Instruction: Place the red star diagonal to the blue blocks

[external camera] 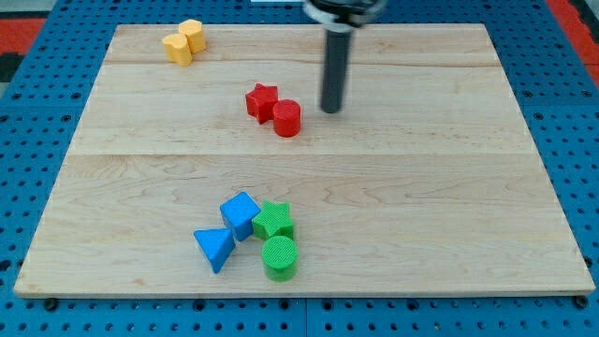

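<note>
The red star (261, 100) lies on the wooden board (449, 187), a little above the middle and slightly toward the view's left. Directly at its lower right side stands a red cylinder (287, 119); the two red blocks touch each other or are almost touching.

My tip (330, 110) is on the board just to the view's right of the red cylinder, with a small gap of bare wood between them. The tool is only a plain dark rod that comes down from the view's top; it has no jaws, it holds nothing, and it touches no block. The cylinder stands between my tip and the star.

The blue blocks are well apart from the star, near the view's bottom. There is a blue cube (241, 214) and, just below and to its left, a blue triangular block (216, 247). Close against the right side of the cube is a green star (273, 221), and under this star a green cylinder (279, 257). These four blocks make one tight group.

In the top left corner of the board, far from all other blocks, two yellow blocks (183, 42) lie pressed together; I cannot tell their exact shapes.
</note>
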Controlling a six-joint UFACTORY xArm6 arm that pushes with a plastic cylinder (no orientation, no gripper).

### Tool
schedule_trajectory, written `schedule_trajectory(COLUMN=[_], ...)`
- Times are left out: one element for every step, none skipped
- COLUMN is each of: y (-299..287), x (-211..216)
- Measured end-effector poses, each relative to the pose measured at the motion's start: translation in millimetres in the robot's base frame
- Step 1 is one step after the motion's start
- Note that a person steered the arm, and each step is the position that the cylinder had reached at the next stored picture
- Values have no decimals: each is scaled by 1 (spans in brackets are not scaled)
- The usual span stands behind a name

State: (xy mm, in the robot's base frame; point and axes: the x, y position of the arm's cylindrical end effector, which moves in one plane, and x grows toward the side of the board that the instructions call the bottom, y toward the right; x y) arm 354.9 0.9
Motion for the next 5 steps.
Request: schedule_trajectory(y=[-81,-138,-158,-158,-178], x=[-5,-8,5,41,52])
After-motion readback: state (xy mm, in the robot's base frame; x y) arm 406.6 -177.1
